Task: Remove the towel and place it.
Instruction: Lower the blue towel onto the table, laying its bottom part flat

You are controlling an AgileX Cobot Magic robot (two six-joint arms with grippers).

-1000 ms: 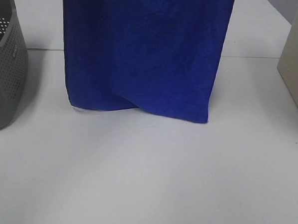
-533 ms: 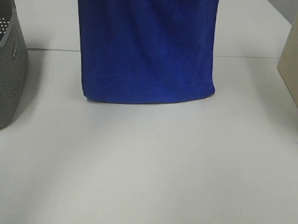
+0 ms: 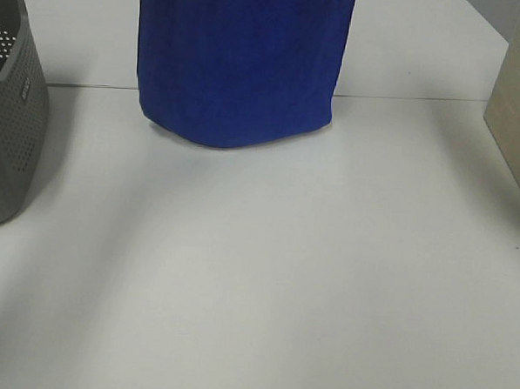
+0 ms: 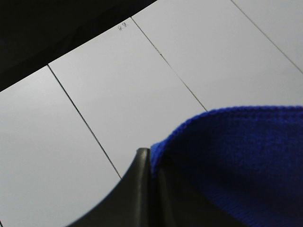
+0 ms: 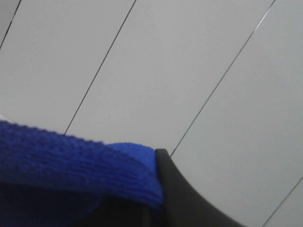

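Over the table (image 3: 325,276), the towel (image 3: 241,63) hangs, its lower edge apparently touching.

Towel (image 3: 241,63), at 12 o'clock: solid royal blue with a fine knitted weave. Basket (image 3: 10,138), at 9 o'clock: grey, its walls patterned with rows of small round holes. Table (image 3: 264,291): plain white, crossed by thin dark seam lines. Box (image 3: 519,112), at 3 o'clock: plain beige.

Exterior view bright, evenly lit, slightly soft; faint diffuse shadow on table (image 3: 342,286) toward 7 o'clock. Wrist views: near towel (image 5: 57,161) edge blurred; left one unlit black beyond table edge.
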